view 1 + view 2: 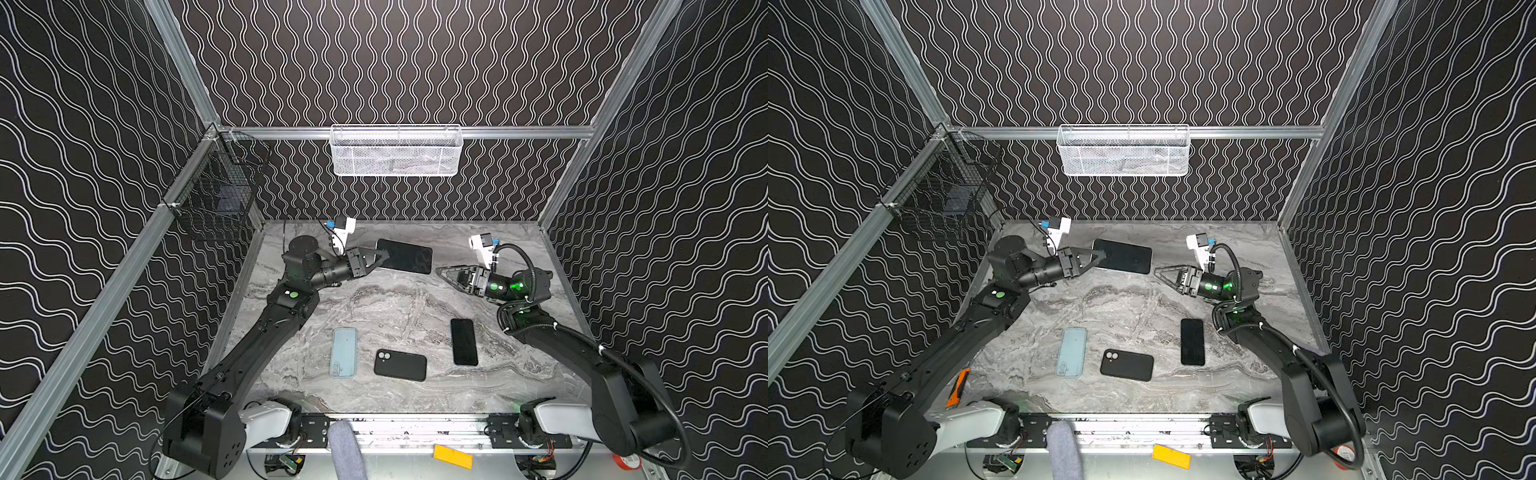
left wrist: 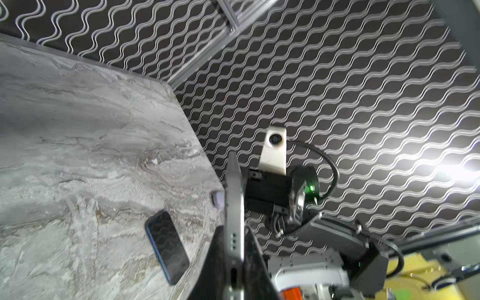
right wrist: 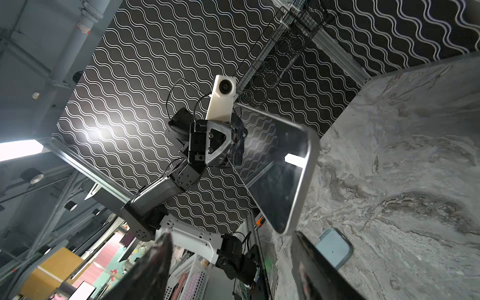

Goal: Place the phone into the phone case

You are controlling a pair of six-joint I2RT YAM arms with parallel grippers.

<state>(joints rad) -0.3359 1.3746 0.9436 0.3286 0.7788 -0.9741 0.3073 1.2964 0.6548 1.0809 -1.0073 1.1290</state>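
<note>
Your left claw (image 1: 381,258) is clamped on the left end of a phone (image 1: 409,257), holding it above the table (image 1: 374,307) at the far middle. Your right claw (image 1: 442,274), just right of it, stands apart and empty. The phone is lifted but not yet cased, so aligning and pressing in look left to do. Count two phones, the second phone (image 1: 464,341) lying near right, and two cases, a blue case (image 1: 344,351) and a black case (image 1: 400,365), near middle.

At centre left in both top views, a dark shape (image 1: 227,199) inside the black wire basket (image 1: 195,183) is too dim to name; the phone (image 1: 409,257) has its left end hidden (left gripper (image 1: 383,255) jaws cover it)
</note>
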